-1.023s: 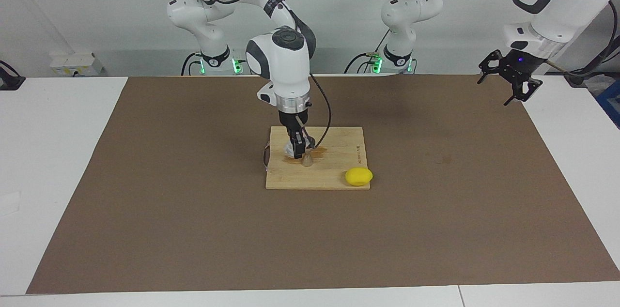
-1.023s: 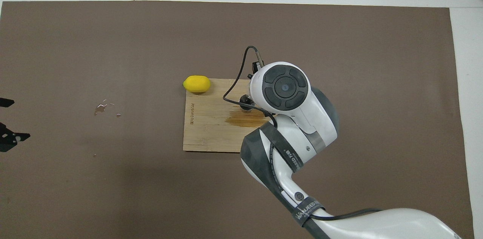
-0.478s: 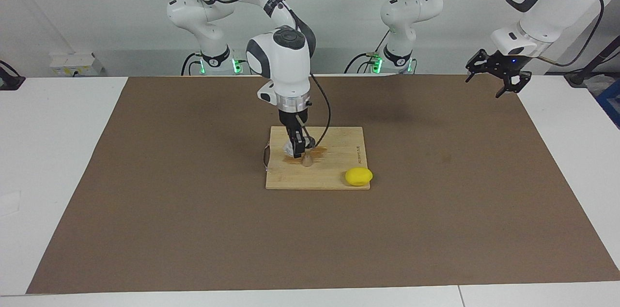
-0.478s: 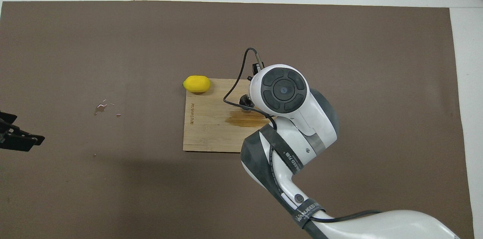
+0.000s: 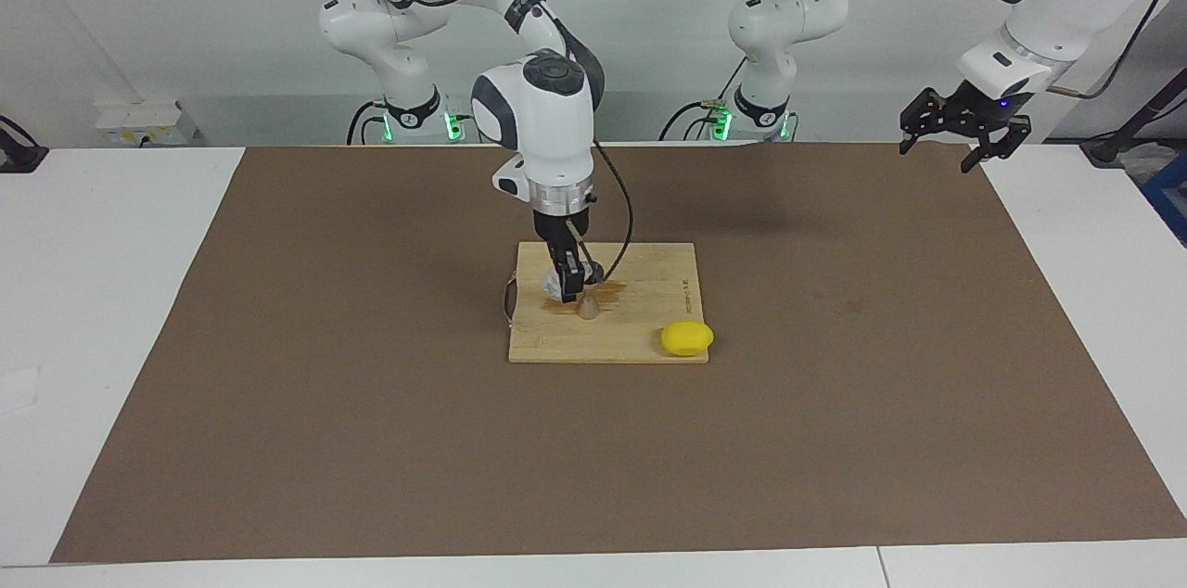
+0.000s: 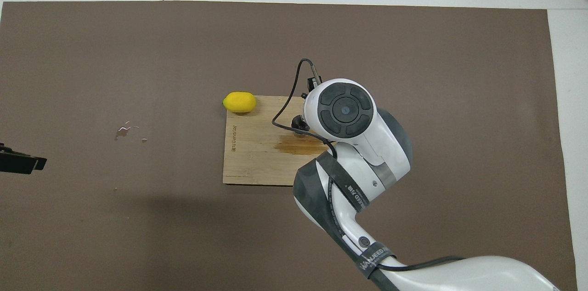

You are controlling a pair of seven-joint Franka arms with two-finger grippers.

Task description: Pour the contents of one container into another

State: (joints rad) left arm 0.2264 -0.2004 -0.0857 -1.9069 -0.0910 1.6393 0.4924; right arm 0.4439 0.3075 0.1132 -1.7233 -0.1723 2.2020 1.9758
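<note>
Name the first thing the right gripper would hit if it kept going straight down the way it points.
Probably the glass cup it holds, pressing onto the wooden board beside the metal jigger; depth is uncertain.

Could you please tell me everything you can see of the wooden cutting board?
The board is a pale, square-ish slab that looks like bamboo, lying flat on the brown mat about mid-table. A small line of print runs along the edge toward the left arm's end. A darker wet stain marks its surface beside the jigger, which stands on it. The right gripper is low over it with the glass cup. A lemon rests at the corner farthest from the robots, half on the board.
</note>
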